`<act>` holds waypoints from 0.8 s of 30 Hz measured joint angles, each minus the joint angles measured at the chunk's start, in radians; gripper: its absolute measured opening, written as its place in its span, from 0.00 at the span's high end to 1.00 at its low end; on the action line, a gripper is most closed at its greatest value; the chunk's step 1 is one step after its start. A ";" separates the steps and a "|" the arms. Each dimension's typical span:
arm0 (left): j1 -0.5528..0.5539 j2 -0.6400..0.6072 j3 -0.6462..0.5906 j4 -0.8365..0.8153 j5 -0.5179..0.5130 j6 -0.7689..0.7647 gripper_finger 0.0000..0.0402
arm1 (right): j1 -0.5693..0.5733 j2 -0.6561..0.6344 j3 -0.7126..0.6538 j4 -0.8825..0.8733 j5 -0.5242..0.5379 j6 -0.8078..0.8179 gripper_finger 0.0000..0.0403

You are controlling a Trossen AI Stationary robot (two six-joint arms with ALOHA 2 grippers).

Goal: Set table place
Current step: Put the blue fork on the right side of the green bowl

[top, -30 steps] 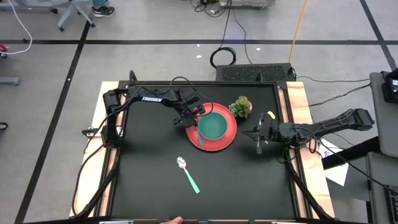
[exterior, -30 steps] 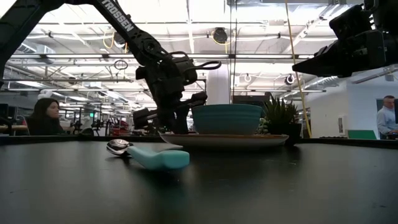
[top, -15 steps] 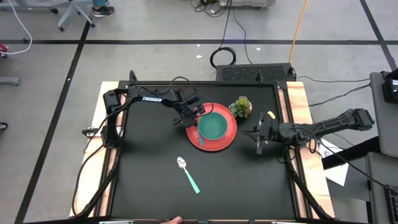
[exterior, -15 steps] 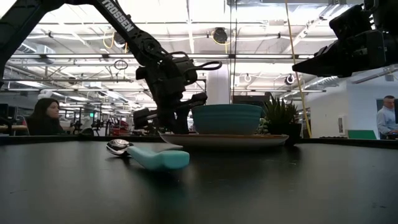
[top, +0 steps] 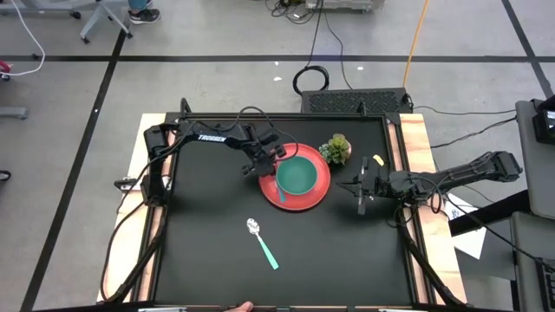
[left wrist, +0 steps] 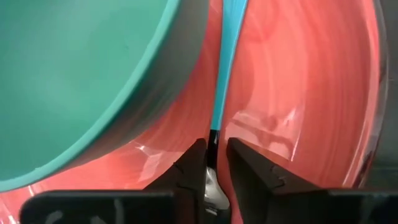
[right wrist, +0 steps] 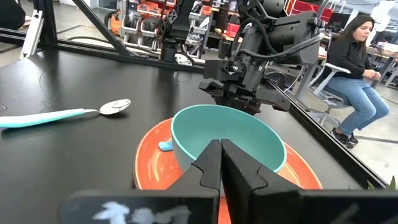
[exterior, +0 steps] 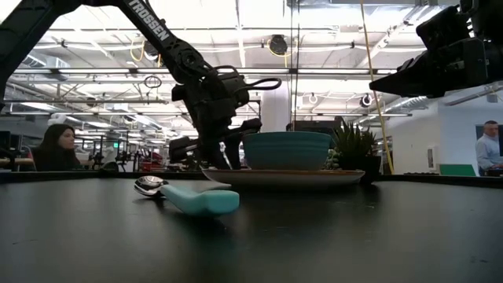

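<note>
Left pincer [left wrist: 214, 163] open around a teal-handled utensil [left wrist: 225, 68] on the red plate [top: 314, 195], nine o'clock of the bowl [top: 297, 176]; right pincer [top: 362, 194] closed, three o'clock.

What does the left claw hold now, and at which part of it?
The left claw holds nothing yet; it is open around a teal-handled utensil lying on the red plate beside the teal bowl, at the metal neck below its handle. The right claw holds nothing.

left gripper [left wrist: 216, 163] jaws open, right gripper [right wrist: 221, 163] jaws closed

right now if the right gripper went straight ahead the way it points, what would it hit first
Probably the teal bowl sitting on the red plate: the right gripper aims straight at it, though the depth between them is unclear.
</note>
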 joint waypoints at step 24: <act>0.000 -0.010 -0.001 0.005 0.000 -0.019 0.80 | 0.000 0.000 0.000 0.000 0.000 0.000 1.00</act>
